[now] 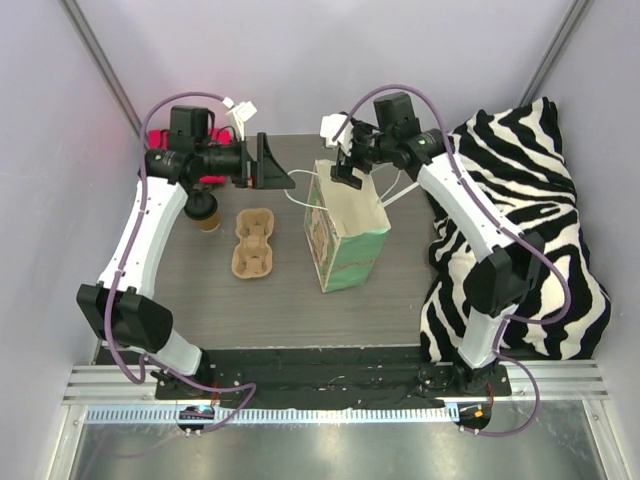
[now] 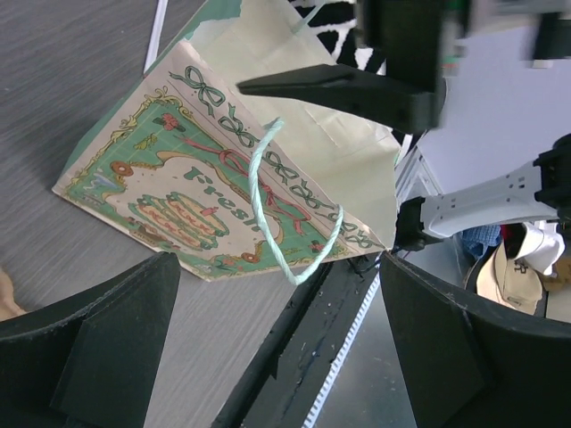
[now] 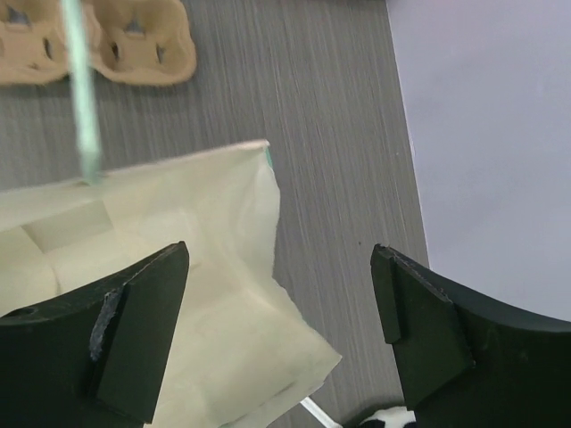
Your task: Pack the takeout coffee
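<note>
R hand (image 3: pixel 278 254) (wide) at bag (image 3: pixel 227 169) rim

Even, diffuse white light fills all views, leaving only soft, faint shadows on the tabletop (image 1: pixel 400 300), a bright sheen on the metal plate (image 1: pixel 320 450) in front, and the green cord handle (image 3: pixel 82 98) blurred near the lens.

Printed white-and-green paper bag (image 1: pixel 350 240) stands upright mid-table (image 1: pixel 300 310), mouth open. Moulded-pulp cup carrier (image 1: pixel 253 242) lies flat to its left, apart. Zebra-print cloth (image 1: pixel 530 200) is heaped at the table's right edge.
</note>
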Controlling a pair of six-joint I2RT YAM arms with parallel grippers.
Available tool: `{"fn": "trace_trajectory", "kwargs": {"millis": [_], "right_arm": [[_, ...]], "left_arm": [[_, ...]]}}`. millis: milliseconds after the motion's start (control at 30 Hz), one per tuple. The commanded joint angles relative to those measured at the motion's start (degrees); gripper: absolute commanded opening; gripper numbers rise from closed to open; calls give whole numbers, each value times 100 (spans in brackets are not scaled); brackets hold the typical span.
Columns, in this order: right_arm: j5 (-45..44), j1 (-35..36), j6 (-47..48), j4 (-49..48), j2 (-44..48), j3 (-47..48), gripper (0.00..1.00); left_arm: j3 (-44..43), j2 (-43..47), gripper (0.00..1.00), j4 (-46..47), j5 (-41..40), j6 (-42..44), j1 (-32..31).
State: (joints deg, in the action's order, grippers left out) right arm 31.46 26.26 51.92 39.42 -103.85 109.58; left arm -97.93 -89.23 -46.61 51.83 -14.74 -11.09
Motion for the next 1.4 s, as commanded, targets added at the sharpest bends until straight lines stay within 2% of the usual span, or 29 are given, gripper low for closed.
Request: {"fn": "trace_trajectory", "kwargs": {"millis": [0,67,100,167,200,267,400,567,700,800,933,967,1033,1067,1233,1300,1367], "right_arm": [[-570,-25,653,127,-310,415,88],[-589,-33,705,302,-416,616,83],[-545,-25,723,382,-486,678,71],[-510,10,775,714,-513,888,58],[-562,37,793,838,-531,959,43],[-632,150,802,1232,-513,1161,21],[-756,344,749,1630,-241,1119,4],[-791,485,749,1718,443,461,1],[-817,538,600,1797,751,222,1],[-817,538,355,1850,980,134,1],[-808,547,126,1937,1174,90,1],[-808,538,90,1955,1200,90,1],[-817,547,20,1982,1271,72,1],[-809,547,-67,1973,1297,55,1],[-695,547,-305,1912,1324,11,1],[-703,555,-401,1912,1263,46,1],[-738,556,-446,1938,1210,81,1]], "left_arm": [[63,371,100,258,414,-81,239],[142,485,100,301,468,-125,379],[177,520,100,310,485,-125,423],[248,652,100,328,512,-82,581],[318,679,100,319,503,-55,643],[449,793,100,241,311,84,827],[652,872,100,-40,-242,821,1074],[451,451,100,-848,-1034,1973,1083],[204,-76,100,-1034,-1648,2607,1083],[11,-507,100,-1000,-1790,3178,1083],[-94,-902,100,-481,-1923,3635,1083],[-173,-1112,100,-515,-1879,4115,1083],[-428,-1350,100,-812,-2027,4557,1013],[-524,-1621,100,-971,-2037,5038,978],[-1051,-2378,100,-1497,-2231,5717,933],[-1132,-2668,99,-1833,-2151,6496,907],[-983,-2740,98,-1879,-2186,6790,916]]}}
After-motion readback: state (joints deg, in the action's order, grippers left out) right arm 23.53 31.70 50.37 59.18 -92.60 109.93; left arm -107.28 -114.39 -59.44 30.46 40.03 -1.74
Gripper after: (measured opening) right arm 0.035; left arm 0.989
